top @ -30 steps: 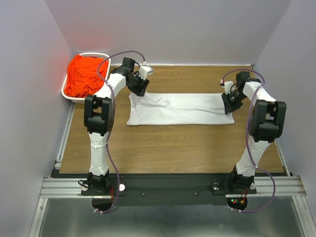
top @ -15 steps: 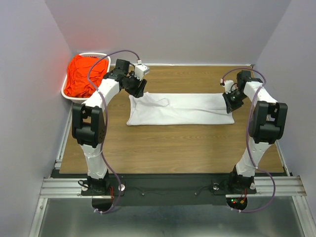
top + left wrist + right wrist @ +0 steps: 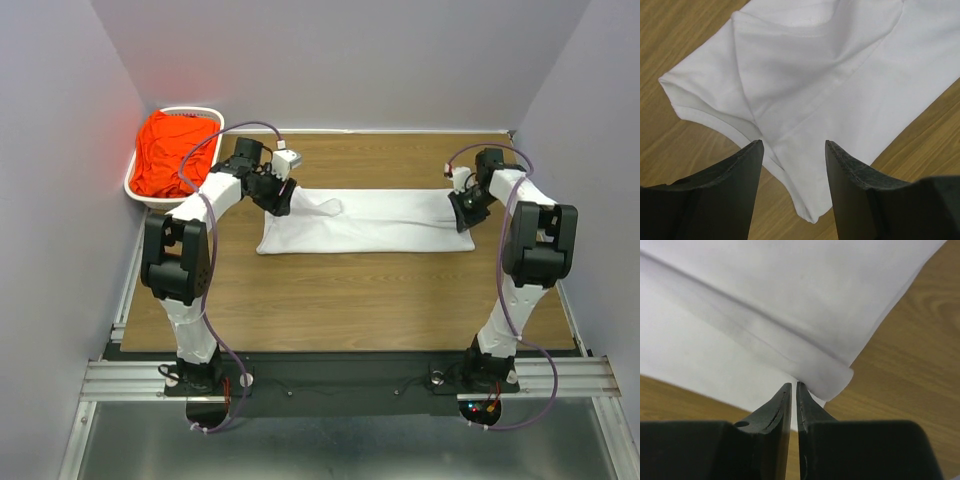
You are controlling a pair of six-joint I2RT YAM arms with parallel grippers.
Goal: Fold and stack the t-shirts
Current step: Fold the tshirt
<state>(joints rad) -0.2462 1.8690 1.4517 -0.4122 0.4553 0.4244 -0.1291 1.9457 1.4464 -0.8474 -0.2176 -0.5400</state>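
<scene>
A plain white t-shirt [image 3: 370, 220] lies folded into a long strip across the wooden table. My left gripper [image 3: 279, 200] hovers open over its left end. In the left wrist view the sleeve end of the white shirt [image 3: 840, 65] lies between and beyond the spread fingers of the left gripper [image 3: 794, 143], with nothing gripped. My right gripper [image 3: 466, 212] is at the strip's right end. In the right wrist view its jaws [image 3: 791, 384] are nearly together, pinching the rolled fold of the white shirt [image 3: 765, 300]. The orange-red t-shirt [image 3: 170, 150] lies bunched in the basket.
A white slotted basket [image 3: 135, 190] stands at the table's far left corner against the wall. Grey walls close in the table at the back and on both sides. Bare wood [image 3: 350, 290] lies between the shirt and the arm bases.
The left gripper has shifted down onto the shirt's left end, its jaws wider. The right gripper's jaws have closed at the shirt's right end.
</scene>
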